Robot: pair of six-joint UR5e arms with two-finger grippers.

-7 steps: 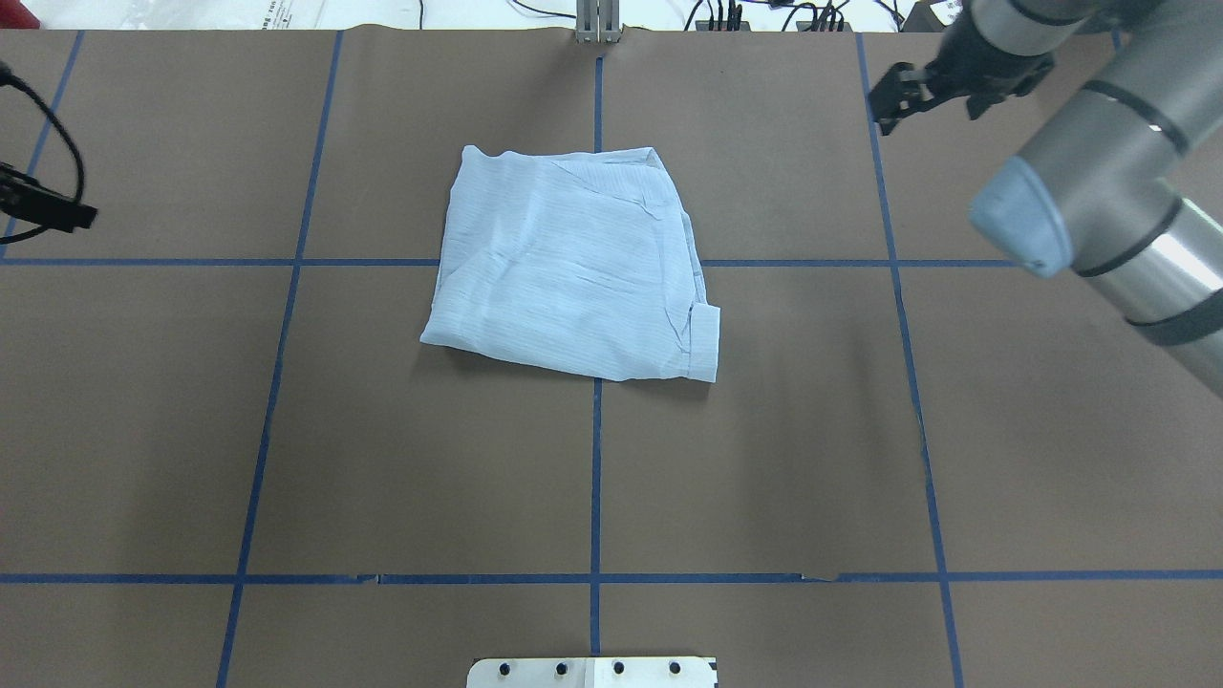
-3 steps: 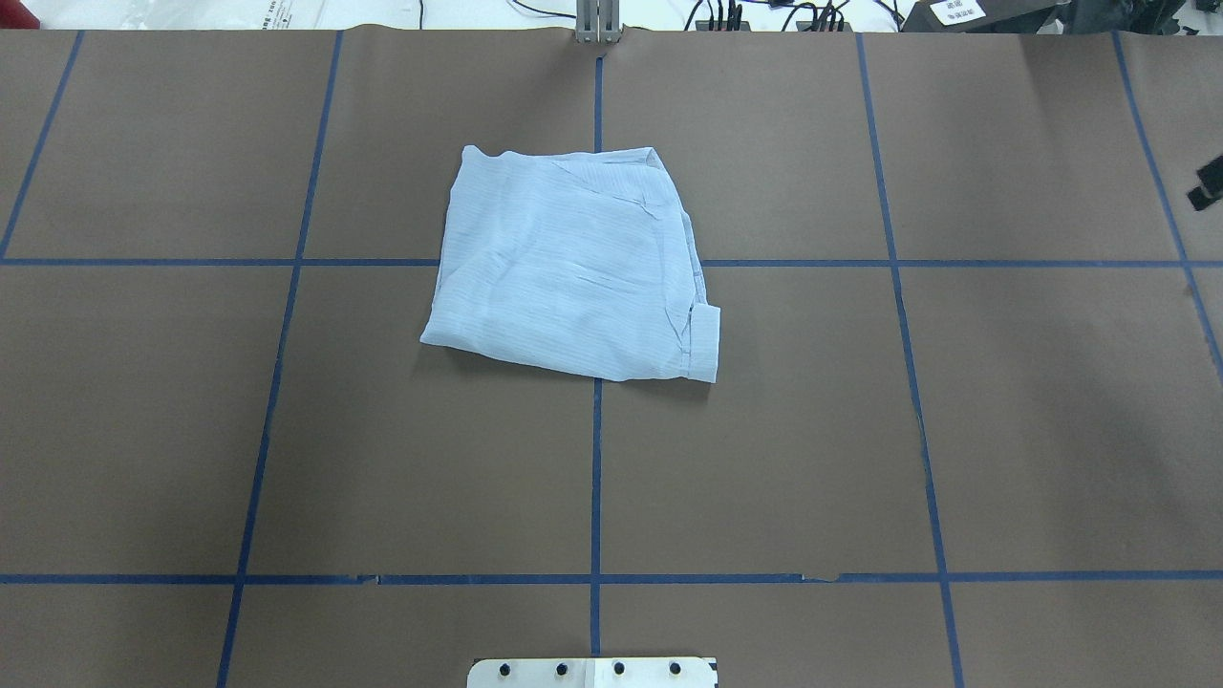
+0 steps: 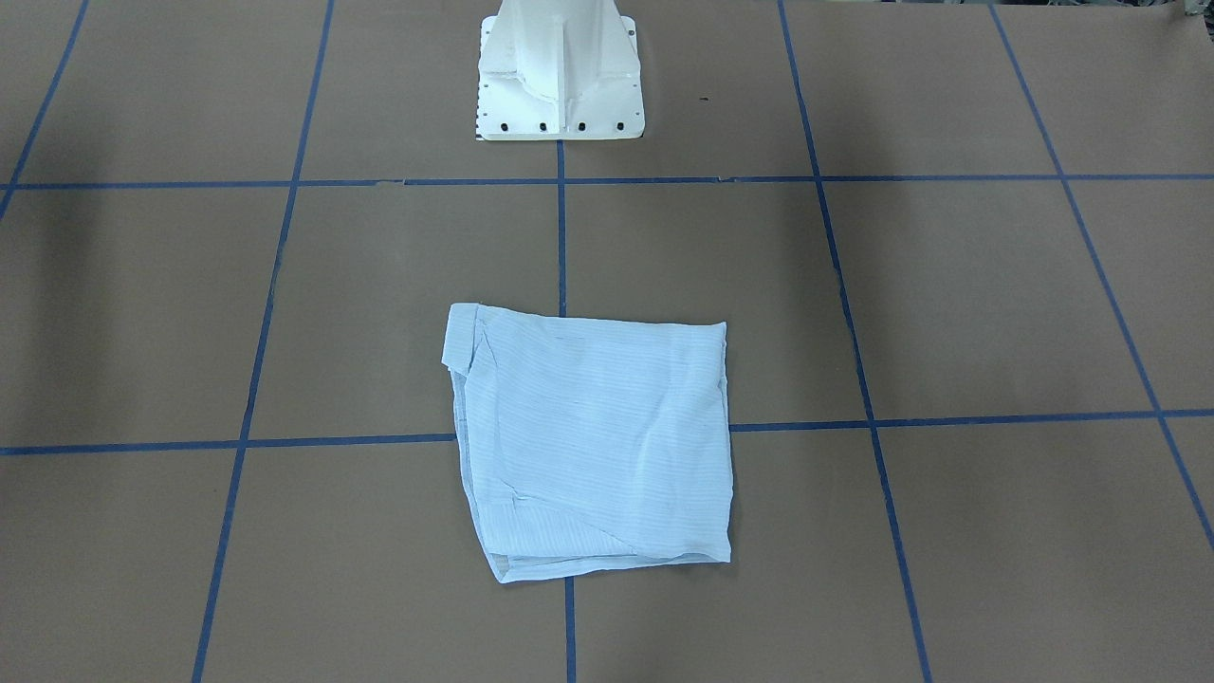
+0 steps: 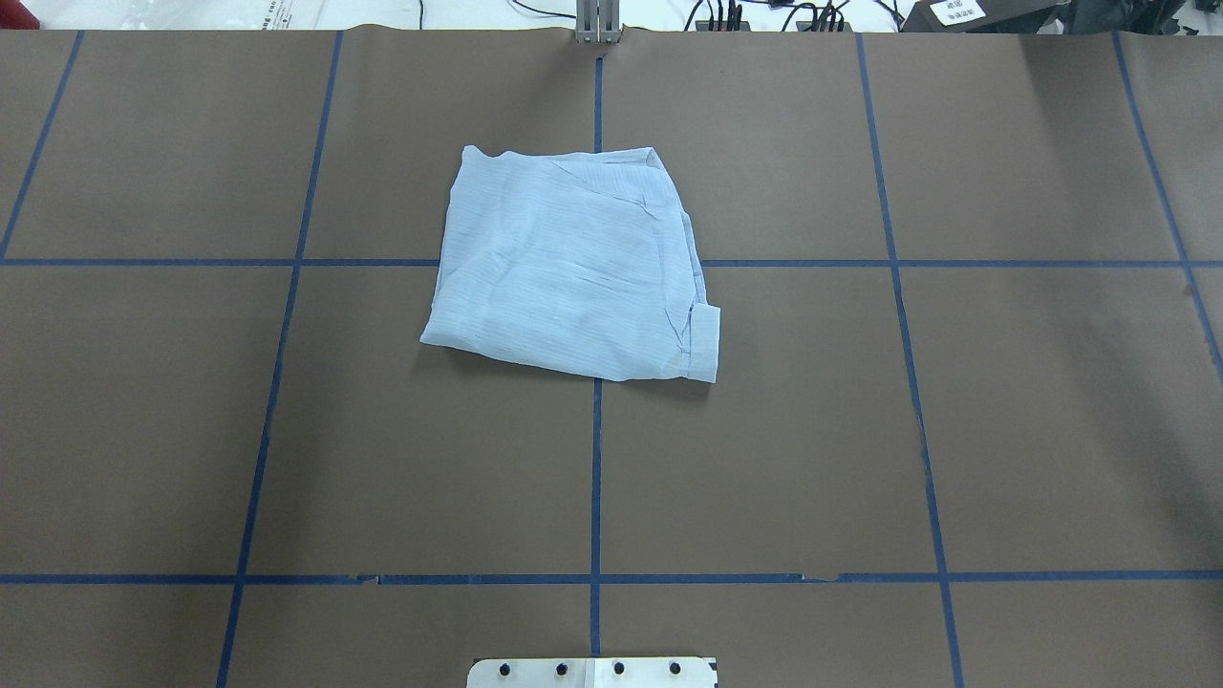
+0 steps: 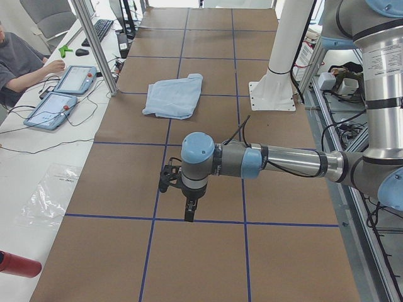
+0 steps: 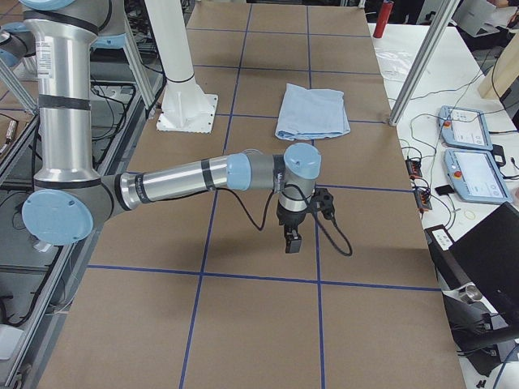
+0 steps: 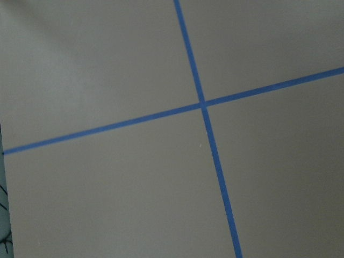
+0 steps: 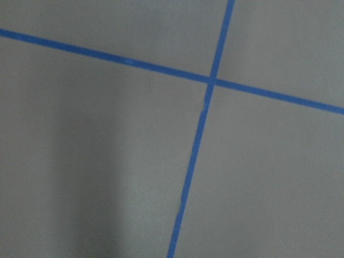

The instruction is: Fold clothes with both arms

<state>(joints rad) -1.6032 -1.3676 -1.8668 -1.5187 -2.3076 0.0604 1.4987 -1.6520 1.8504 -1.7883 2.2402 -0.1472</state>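
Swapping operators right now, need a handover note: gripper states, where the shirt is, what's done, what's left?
Left gripper: hangs over the table toward the robot's left end, nothing visible in it. It is open.
Right gripper: likewise toward the right end, nothing visible in it, also open.
Shirt: lies mid-table, and neither arm touches it.
Done: the shirt is folded into a compact, roughly square packet.
Left: probably little. A cuff sticks out at one corner and could be tucked in.
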